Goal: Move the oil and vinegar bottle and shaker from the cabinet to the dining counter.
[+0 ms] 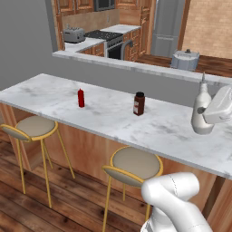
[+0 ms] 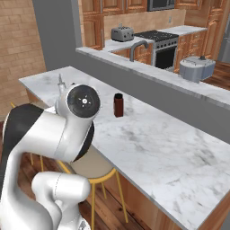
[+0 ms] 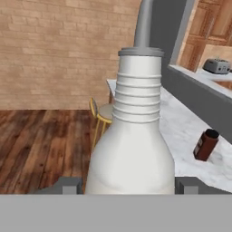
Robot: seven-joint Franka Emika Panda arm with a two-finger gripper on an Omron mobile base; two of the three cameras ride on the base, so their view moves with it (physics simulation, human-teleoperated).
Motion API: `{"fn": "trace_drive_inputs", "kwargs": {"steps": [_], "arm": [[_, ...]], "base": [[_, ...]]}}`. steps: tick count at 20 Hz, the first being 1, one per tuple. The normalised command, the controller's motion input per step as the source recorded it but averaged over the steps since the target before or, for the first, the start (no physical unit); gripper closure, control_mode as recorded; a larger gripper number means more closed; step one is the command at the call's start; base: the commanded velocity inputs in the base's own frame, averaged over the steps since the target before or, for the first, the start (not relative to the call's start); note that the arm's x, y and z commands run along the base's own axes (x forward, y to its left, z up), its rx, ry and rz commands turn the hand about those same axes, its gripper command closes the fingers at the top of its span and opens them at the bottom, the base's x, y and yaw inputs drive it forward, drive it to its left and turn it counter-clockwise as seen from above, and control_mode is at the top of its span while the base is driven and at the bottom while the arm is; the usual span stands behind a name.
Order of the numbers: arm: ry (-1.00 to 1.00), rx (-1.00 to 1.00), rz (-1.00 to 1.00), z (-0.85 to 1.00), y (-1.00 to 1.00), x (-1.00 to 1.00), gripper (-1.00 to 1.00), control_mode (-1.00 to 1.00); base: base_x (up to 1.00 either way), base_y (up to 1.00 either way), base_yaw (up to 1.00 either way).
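The claw [image 3: 124, 185] sat with its two finger tips [image 3: 68, 185] spread wide on either side of the oil and vinegar bottle's [image 3: 131, 149] rounded belly, the bottle squarely between them; the pads held the bottle. The bottle was held upright in the air above the dining counter [image 1: 104, 113], long axis vertical, its slim neck and thin spout pointing straight up, base clear of the marble. In the left base view the bottle [image 1: 201, 111] was near the counter's right end, with the white hand just beside it on its right. A dark brown jar [image 1: 139, 103] stood well apart to the left, and a small red bottle [image 1: 81, 98] farther left again. Open marble lay between them. Two stools [image 1: 133, 165] stood under the counter's near edge.
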Motion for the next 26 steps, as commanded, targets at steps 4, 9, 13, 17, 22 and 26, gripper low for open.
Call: {"fn": "trace_drive_inputs", "kwargs": {"steps": [4, 9, 13, 17, 22, 26], "arm": [[-0.16, -0.01, 0.03, -0.33, -0.23, 0.33, 1.0, -1.0], [-0.16, 0.0, 0.0, -0.38, -0.15, 0.42, 1.0, -1.0], [-0.1, 0.0, 0.0, -0.37, -0.1, 0.52, 1.0, -1.0], [-0.11, 0.0, 0.0, -0.36, -0.1, 0.48, 1.0, -1.0], [-0.01, 0.06, 0.0, -0.24, -0.17, 0.52, 1.0, -1.0], [0.0, 0.11, 0.04, -0.12, -0.22, 0.46, 1.0, -1.0]], "base": [[0.0, 0.0, 0.0], [0.0, 0.0, 0.0], [0.0, 0.0, 0.0], [0.0, 0.0, 0.0], [0.0, 0.0, 0.0], [0.0, 0.0, 0.0]]}}
